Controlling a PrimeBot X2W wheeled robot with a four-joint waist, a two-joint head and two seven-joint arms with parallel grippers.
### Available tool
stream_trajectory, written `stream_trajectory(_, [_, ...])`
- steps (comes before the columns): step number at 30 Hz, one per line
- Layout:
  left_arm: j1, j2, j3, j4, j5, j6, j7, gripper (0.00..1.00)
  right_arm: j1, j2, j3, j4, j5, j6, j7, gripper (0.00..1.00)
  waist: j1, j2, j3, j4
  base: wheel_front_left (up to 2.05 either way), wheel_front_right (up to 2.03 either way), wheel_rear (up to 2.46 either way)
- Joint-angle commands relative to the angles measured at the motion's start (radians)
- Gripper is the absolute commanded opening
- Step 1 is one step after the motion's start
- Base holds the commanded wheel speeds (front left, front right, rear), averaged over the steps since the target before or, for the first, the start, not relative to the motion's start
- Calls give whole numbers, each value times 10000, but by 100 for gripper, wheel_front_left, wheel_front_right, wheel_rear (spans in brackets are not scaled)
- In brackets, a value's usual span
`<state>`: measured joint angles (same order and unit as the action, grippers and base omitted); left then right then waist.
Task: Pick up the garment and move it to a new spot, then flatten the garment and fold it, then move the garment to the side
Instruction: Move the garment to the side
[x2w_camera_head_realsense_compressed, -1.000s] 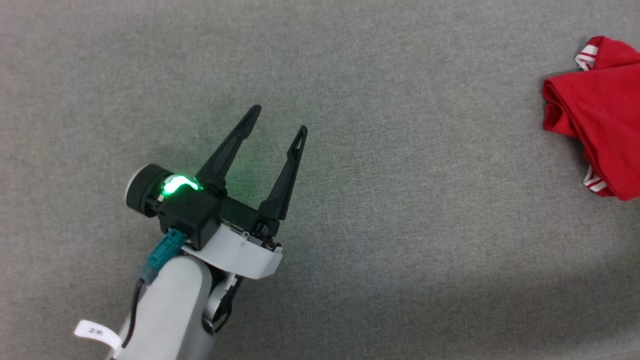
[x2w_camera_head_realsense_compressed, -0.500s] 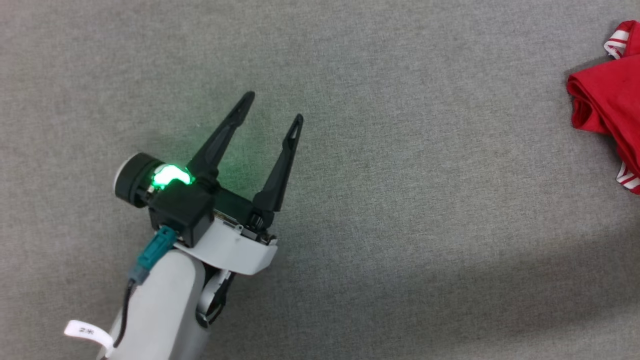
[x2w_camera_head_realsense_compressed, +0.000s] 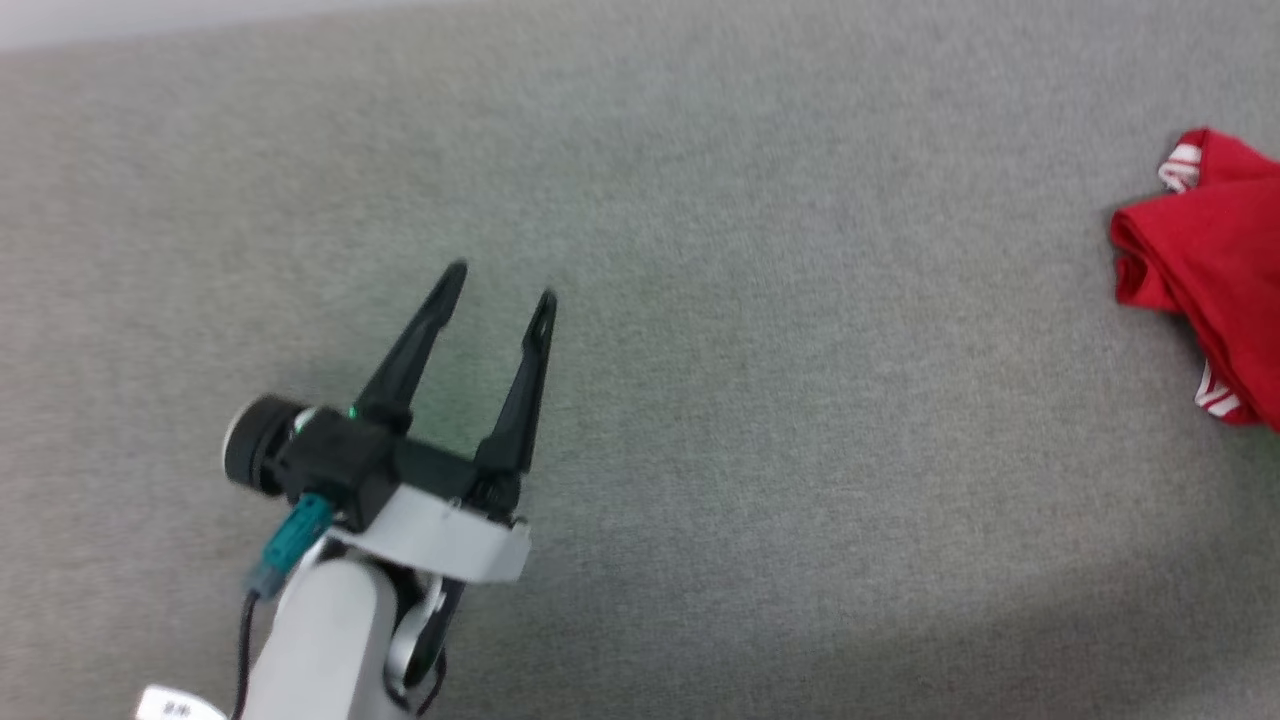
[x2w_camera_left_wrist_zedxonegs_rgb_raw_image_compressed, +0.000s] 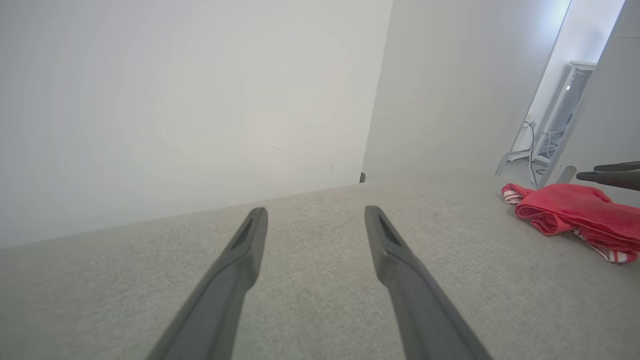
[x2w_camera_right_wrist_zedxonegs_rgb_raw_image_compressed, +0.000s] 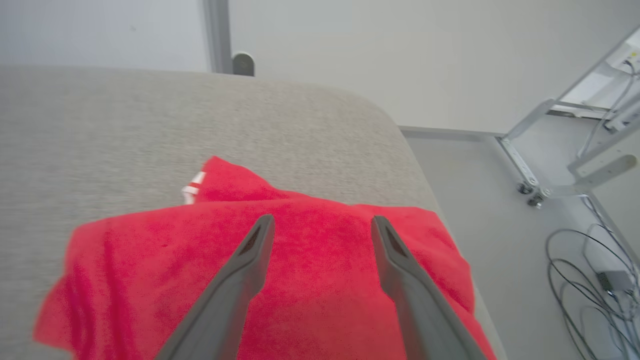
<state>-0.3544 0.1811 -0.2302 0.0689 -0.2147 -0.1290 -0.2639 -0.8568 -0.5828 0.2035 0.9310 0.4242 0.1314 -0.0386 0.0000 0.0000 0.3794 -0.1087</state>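
The garment runs off the head view's right edge (blurred there) and off the right wrist view's near edge

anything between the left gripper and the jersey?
Nothing. In the head view only bare grey upholstery lies between the left gripper and the garment; the left wrist view agrees.

**Grey pad, white walls**

A grey woven pad spreads wide, its far corner rounded. Plain white walls rise behind it and meet at a corner. Beside the pad lies pale floor, with a metal frame on casters and loose cables.
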Motion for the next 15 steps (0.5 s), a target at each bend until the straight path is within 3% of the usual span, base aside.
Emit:
stream_trajectory(1, [326,-31,160,118,74,1,2,100,255,115,175,-185,165,-17,-158,100,0,0,-908,564,0,0,0])
stream_trajectory(15, [2495,-217,1894,592,93,37,2,100,2474,1260,1784,-1948,1339,-17,-1379,100,0,0,-2411,1647,0,0,0])
